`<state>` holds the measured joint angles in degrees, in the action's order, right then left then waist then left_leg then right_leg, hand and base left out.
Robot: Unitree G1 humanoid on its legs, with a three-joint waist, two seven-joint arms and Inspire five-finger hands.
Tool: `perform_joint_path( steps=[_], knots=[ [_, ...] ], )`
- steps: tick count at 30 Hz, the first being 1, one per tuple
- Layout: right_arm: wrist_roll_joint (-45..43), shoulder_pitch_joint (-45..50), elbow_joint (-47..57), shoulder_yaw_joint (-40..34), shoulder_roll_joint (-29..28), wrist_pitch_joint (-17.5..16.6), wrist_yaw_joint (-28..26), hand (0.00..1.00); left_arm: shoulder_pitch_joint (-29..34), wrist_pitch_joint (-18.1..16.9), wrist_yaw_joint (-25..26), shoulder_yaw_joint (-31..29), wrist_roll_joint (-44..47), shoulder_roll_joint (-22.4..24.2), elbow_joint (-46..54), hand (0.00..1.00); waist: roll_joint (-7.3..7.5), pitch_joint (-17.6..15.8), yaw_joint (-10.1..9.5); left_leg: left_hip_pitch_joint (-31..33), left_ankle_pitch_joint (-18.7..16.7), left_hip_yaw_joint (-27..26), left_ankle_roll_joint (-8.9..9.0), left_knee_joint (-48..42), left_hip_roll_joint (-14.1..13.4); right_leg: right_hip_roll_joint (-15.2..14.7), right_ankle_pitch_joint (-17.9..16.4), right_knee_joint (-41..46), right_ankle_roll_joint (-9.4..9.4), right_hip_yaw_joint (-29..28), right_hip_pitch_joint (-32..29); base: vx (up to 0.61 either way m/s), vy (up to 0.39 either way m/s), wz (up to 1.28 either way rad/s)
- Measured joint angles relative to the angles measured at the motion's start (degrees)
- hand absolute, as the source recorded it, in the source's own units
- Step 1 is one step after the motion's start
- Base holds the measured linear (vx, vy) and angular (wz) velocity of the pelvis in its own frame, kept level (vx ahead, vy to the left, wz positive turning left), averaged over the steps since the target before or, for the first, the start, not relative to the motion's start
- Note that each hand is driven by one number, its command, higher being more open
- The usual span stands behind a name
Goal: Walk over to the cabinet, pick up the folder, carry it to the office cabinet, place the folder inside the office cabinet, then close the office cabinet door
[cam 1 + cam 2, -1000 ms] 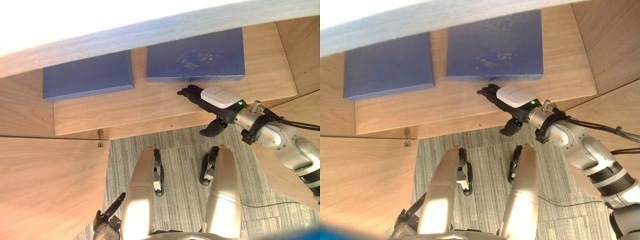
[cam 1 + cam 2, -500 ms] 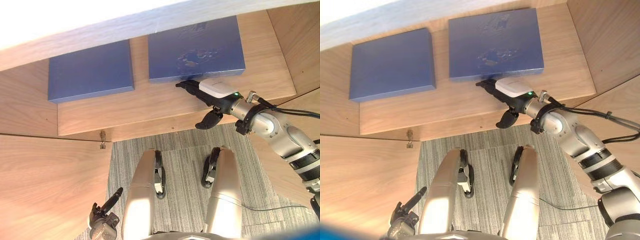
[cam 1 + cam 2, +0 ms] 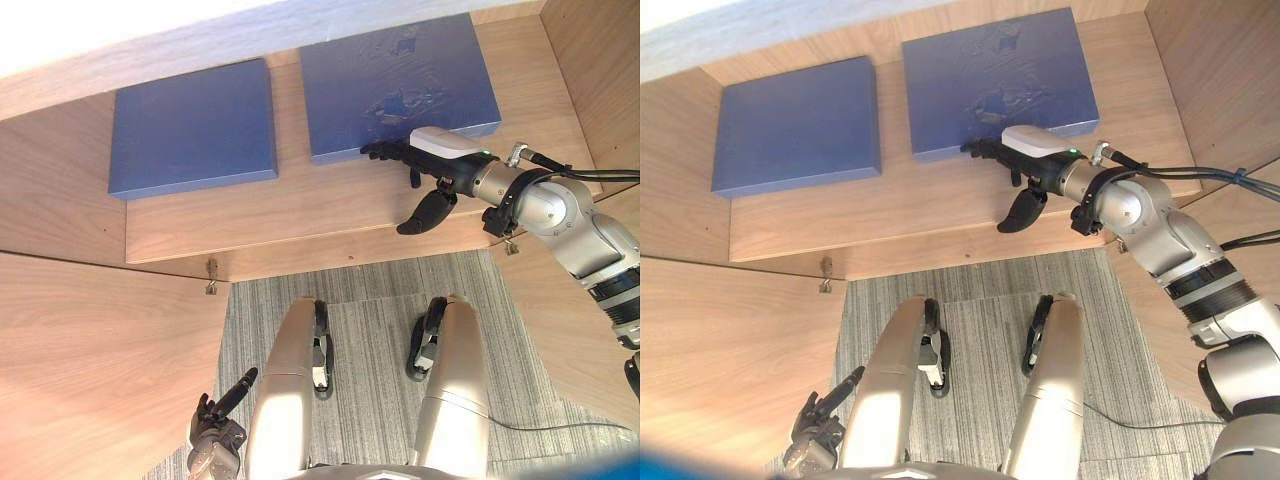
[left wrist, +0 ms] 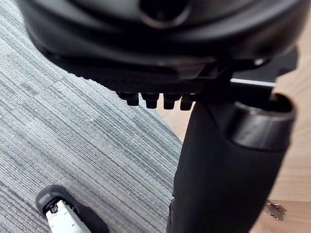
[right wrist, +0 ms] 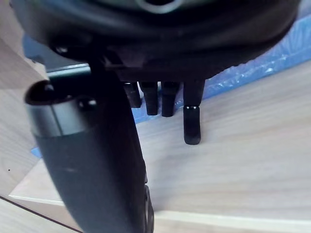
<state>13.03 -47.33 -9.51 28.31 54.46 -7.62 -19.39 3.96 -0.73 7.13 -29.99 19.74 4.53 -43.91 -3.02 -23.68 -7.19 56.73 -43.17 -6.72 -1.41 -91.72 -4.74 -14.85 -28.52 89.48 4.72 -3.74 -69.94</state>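
- Blue flat rectangular folder (image 3: 400, 80) is lying flat on the light wooden cabinet shelf (image 3: 300, 205). The right hand (image 3: 438, 160) is reaching to the folder's near edge at its six o'clock.
- That hand is gripping nothing. Its fingers (image 3: 385, 150) are stretching out straight to that near edge, though contact cannot be told, and its thumb (image 3: 425, 210) is hanging apart over the shelf front.
- A second blue flat folder (image 3: 195, 125) is resting at nine o'clock of the first, apart from it.
- Grey striped carpet (image 3: 360, 300) is showing at six o'clock of the shelf.
- The left hand (image 3: 215, 435) is hanging at seven o'clock, fingers loose and empty, beside a wooden door panel (image 3: 100, 360).
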Motion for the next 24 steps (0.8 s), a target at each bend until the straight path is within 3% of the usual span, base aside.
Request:
perform_joint_path(
  steps=[7, 12, 21, 24],
  knots=[
    [6.2, 5.0, 4.3, -0.1, -0.7, 2.2, 2.6, 1.0, 0.0, 0.0, 0.0, 0.6, -0.1, -0.1, 0.2, 1.0, 0.0, 0.0, -0.54, -2.4, 0.9, -0.1, 0.19, 2.9, 0.0, 0.0, 0.3, -2.5, -0.01, 0.6, 2.4, 0.07, -0.071, -0.01],
    [10.4, 10.3, 7.6, 0.6, -1.2, 4.2, 2.3, 1.0, 0.0, 0.0, 0.0, 0.6, -0.2, -0.1, 0.3, 1.0, 0.03, 0.0, -1.15, -8.0, 2.7, -0.4, 0.79, 9.9, -0.1, 0.1, 1.5, -9.0, -0.16, 2.2, 8.6, 0.17, -0.064, -0.04],
    [11.7, 21.1, 9.9, 9.3, -0.4, 4.3, -5.7, 1.0, 1.8, 0.1, -0.3, 0.4, -3.2, -0.1, 0.2, 1.0, 1.22, 2.8, -0.42, -23.0, 3.9, -1.8, 1.83, 21.8, -1.4, 0.8, 1.8, -19.7, -0.05, 5.5, 23.7, 0.23, -0.023, -0.09],
    [11.7, 25.0, 8.9, 11.0, -0.9, 3.8, -7.8, 1.0, 2.6, 0.2, -0.3, 0.5, -4.6, -0.1, -0.4, 1.0, 1.1, 5.1, -0.21, -29.0, 5.9, -1.8, 2.63, 27.8, -1.6, 0.8, 2.7, -25.3, -0.18, 7.6, 30.6, 0.17, 0.0, 0.05]
  ],
)
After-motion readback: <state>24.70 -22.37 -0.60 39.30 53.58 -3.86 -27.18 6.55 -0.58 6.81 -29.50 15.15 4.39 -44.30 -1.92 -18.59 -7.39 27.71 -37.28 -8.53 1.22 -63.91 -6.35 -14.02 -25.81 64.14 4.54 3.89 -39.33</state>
